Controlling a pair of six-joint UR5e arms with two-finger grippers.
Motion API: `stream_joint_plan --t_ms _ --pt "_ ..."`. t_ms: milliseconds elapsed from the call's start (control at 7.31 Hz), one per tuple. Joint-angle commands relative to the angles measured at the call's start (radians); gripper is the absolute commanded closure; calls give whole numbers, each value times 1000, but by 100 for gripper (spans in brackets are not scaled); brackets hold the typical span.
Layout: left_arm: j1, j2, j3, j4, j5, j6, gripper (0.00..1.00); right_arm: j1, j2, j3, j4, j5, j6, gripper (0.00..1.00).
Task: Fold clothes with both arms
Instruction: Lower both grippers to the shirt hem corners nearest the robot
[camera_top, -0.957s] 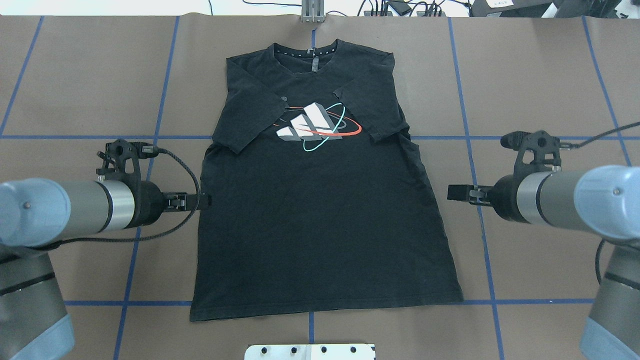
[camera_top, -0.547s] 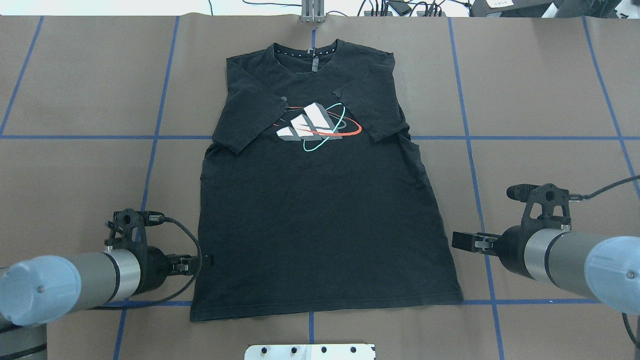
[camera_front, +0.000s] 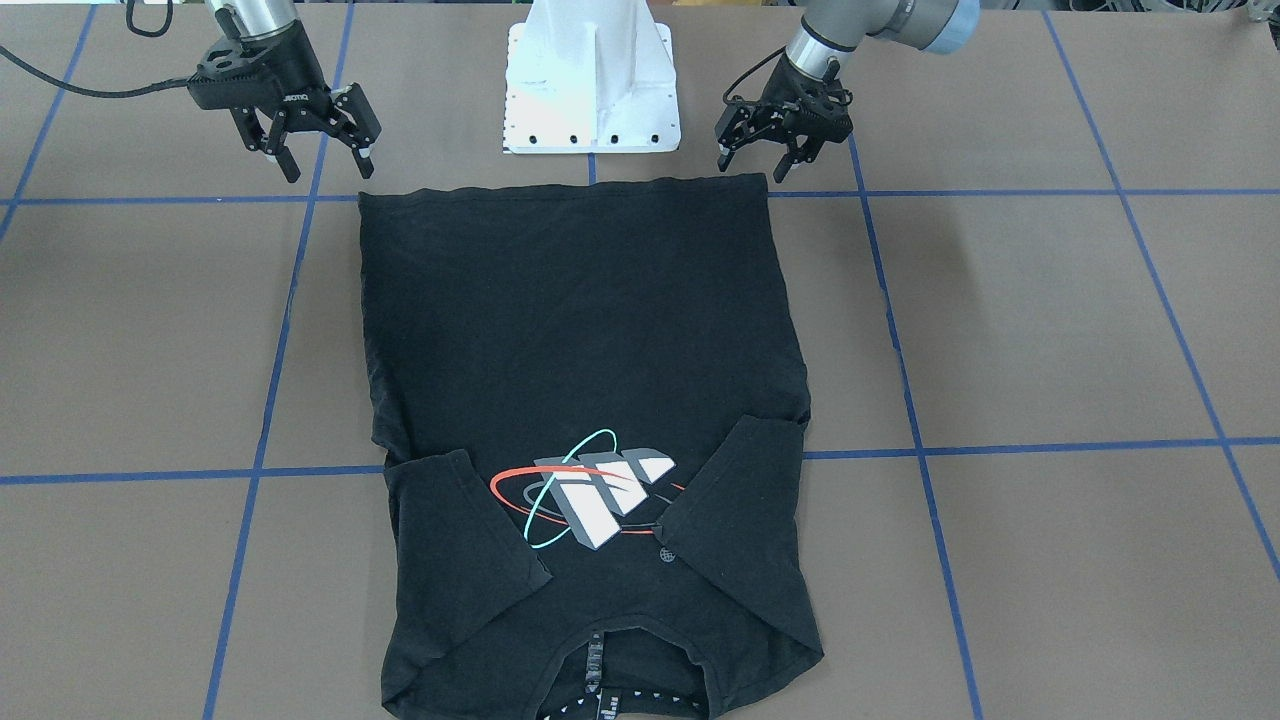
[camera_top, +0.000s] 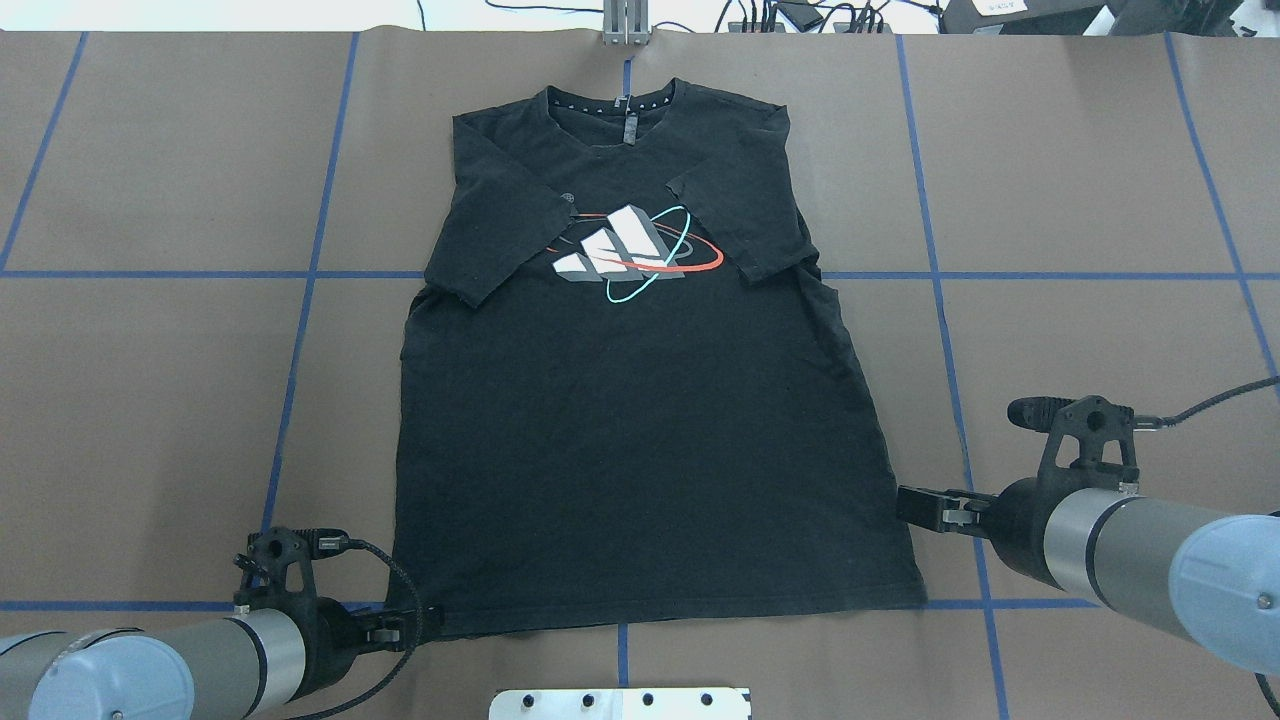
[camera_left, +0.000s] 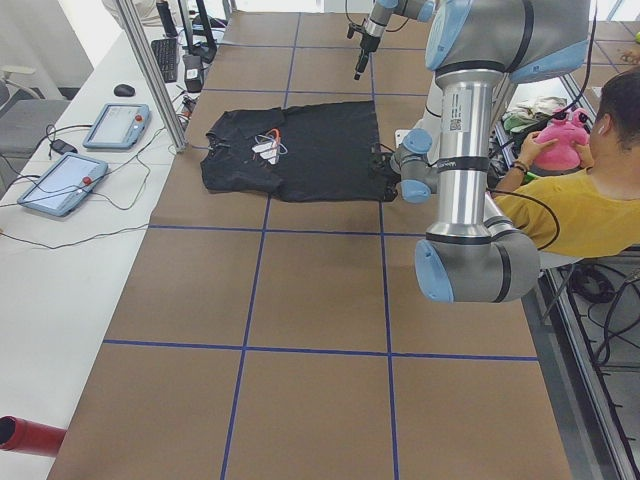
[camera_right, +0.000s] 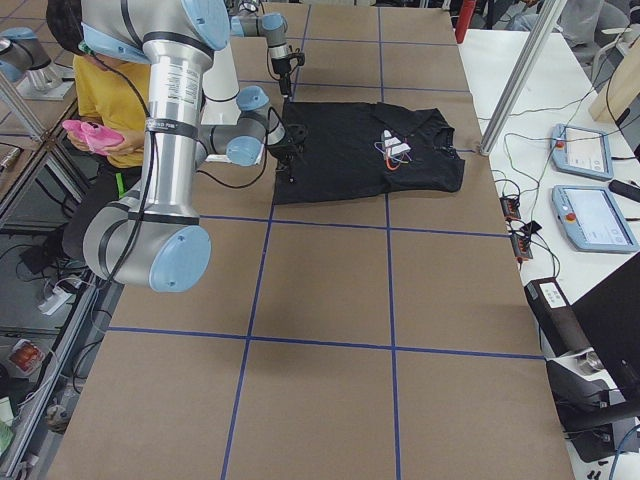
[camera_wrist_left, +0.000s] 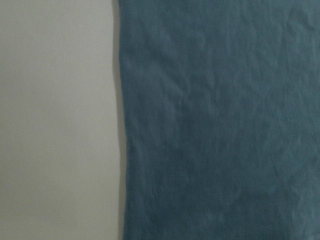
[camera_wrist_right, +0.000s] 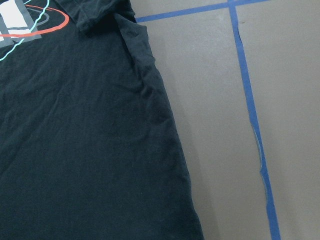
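Flanking the T-shirt (camera_front: 580, 320) hem, both end effectors (camera_front: 750, 165) (camera_front: 328, 168) gape.

Black shirt (camera_top: 640, 430) lies flat, face up, sleeves folded inward (graphic showing); left gripper (camera_front: 755, 168) at 1 hem corner, jaws apart; right gripper (camera_front: 325, 165) beside the opposite side edge, likewise parted.

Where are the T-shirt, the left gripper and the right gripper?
T-shirt (camera_top: 640, 450): overhead view, middle of its body.
Left gripper (camera_front: 750, 168): front-facing view, midway between its fingertips.
Right gripper (camera_front: 328, 168): front-facing view, midway between its fingertips.
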Motion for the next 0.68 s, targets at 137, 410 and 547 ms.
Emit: stream_joint_plan --t_ms 137,410,547 --pt "7 12 7 3 4 -7 15 -4 0 4 0 -1 0 0" --pt "10 9 12 4 4 -7 31 -4 0 4 0 -1 -1 0" --pt "10 8 13 4 2 -7 32 -4 0 4 0 -1 0 0"
